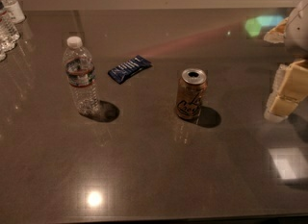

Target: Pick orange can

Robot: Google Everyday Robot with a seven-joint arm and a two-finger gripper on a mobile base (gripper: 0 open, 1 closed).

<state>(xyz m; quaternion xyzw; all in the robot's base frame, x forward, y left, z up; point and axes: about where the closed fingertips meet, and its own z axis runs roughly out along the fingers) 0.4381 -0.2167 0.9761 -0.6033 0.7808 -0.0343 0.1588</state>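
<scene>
The orange can stands upright a little right of the table's middle. It is orange-tan with a silver top and dark cursive script. My gripper, with cream-yellow parts, is at the right edge of the view. It is well to the right of the can, apart from it and holding nothing that I can see. Part of the arm shows above it at the upper right.
A clear water bottle stands upright at the left. A flat dark-blue snack packet lies behind and between bottle and can. More bottles stand at the far left corner. The dark glossy table ends at the front edge.
</scene>
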